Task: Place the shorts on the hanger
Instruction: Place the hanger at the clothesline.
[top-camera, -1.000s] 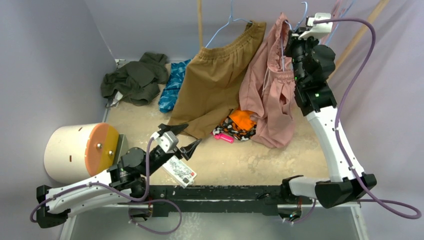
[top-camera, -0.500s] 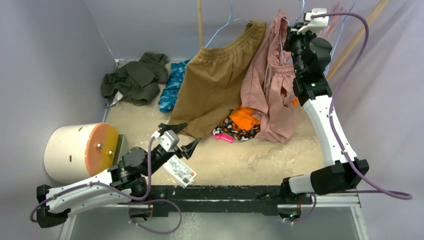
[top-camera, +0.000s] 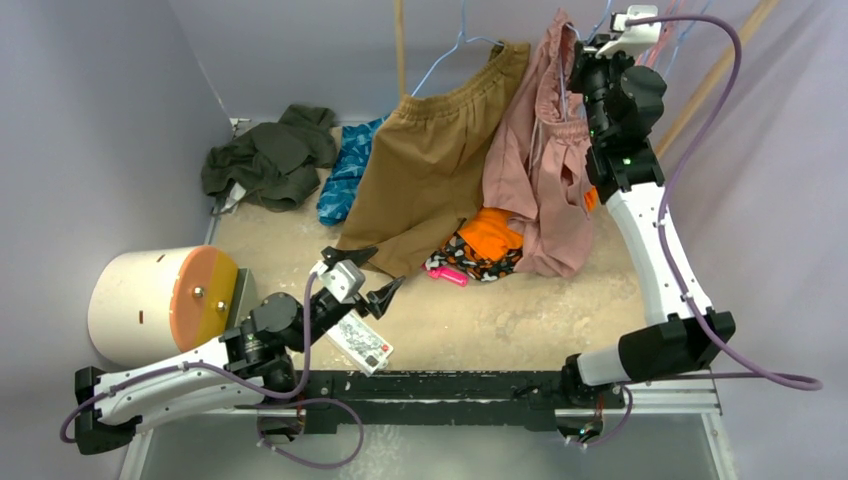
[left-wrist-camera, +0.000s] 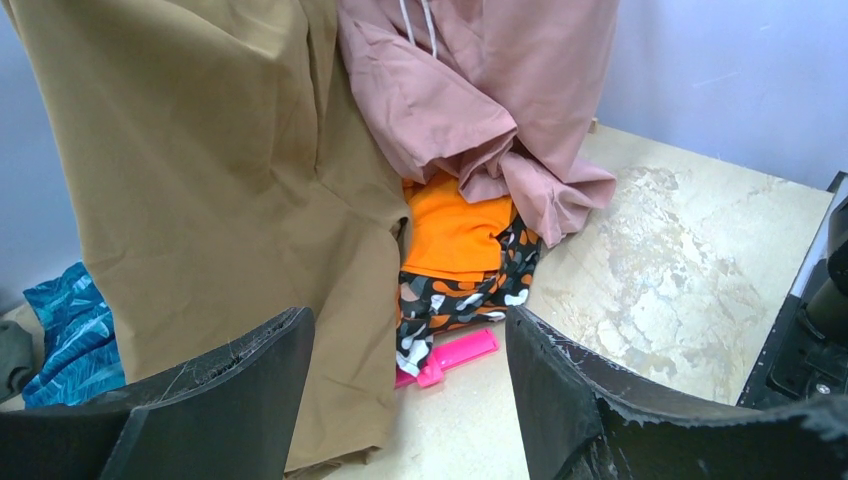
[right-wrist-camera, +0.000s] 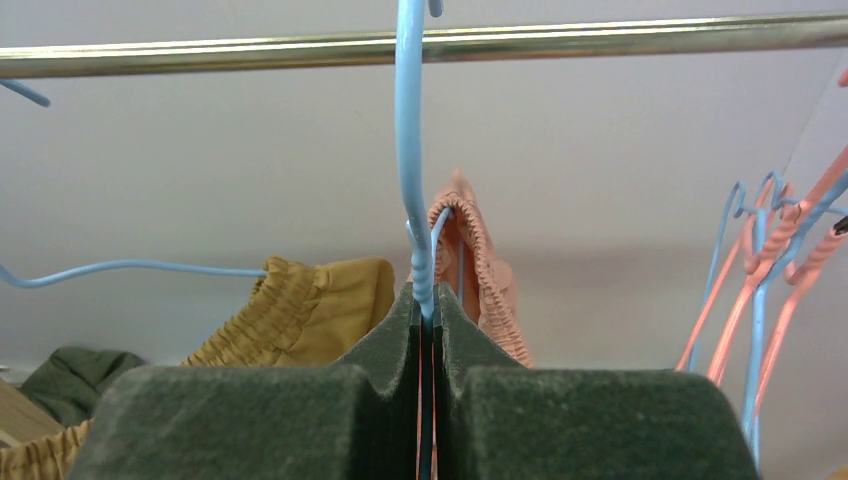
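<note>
Right gripper (right-wrist-camera: 428, 300) is fully closed, pinching the twisted neck of the hanger (right-wrist-camera: 408, 150) just under its hook. The hook wire crosses the metal rail (right-wrist-camera: 600, 35); can't tell if it is seated on it. The shorts (top-camera: 540, 180) hang from that hanger at the back right, with the waistband bunched just behind the fingers. Their lower hem is down on the table (top-camera: 520, 310) and overlaps the orange garment (top-camera: 487, 238).

Tight on the left side: the tan shorts (top-camera: 430, 160) hang just beside them, edges touching. On the right, the pink hangers (right-wrist-camera: 800, 250) sit on the same rail, near but apart.

Left gripper (left-wrist-camera: 410, 330) is well above the near table, jaws wide apart and holding nothing. Bare tabletop lies ahead of it and to the right. A pink clip (left-wrist-camera: 455, 355) lies at the edge of the clothes pile. A white cylinder (top-camera: 150, 300) sits close on its left, and a printed card (top-camera: 360, 343) lies right below it.
</note>
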